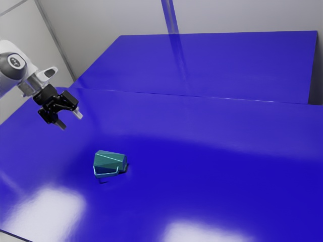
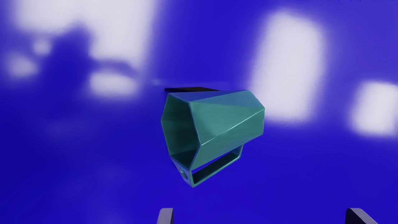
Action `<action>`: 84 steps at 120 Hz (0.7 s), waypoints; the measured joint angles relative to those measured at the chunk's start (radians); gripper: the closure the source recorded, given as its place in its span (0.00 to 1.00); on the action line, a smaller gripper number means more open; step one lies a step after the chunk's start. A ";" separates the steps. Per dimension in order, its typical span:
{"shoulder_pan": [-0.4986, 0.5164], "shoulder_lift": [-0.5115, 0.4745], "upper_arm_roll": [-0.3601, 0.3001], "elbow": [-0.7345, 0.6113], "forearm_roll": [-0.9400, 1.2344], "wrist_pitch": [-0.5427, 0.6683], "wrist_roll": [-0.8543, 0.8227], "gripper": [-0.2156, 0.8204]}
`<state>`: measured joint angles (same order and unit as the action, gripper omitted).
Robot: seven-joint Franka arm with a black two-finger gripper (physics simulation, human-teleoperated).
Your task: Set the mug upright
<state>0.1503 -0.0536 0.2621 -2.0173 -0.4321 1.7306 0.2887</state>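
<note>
Blue glossy table [image 1: 202, 121], white-and-grey arm [image 1: 9, 68], faceted teal mug [image 1: 109, 162] on its side

Across the table I reach from the exterior view's left. My black 2-finger gripper [image 1: 69, 120] hangs above the surface, its 2 fingertips spread wide apart with nothing between them. The mug lies on the tabletop, apart from me, its open mouth [image 2: 182, 133] facing the exterior view's left. Its angular teal loop handle [image 2: 217, 171] juts from the side nearer my fingertips in the wrist view.

Bright white glare [image 1: 48, 212] on glossy blue tabletop [image 1: 227, 186] — soft-edged patches, darker shade between
</note>
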 joint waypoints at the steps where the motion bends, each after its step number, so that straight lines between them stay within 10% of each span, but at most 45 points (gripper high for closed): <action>1: -0.004 0.000 0.001 -0.005 -0.003 0.005 0.001 0.21; 84: -0.023 0.035 0.006 -0.294 -0.252 0.345 0.089 0.21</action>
<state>0.1274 -0.0190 0.2683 -2.3114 -0.6843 2.0759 0.3779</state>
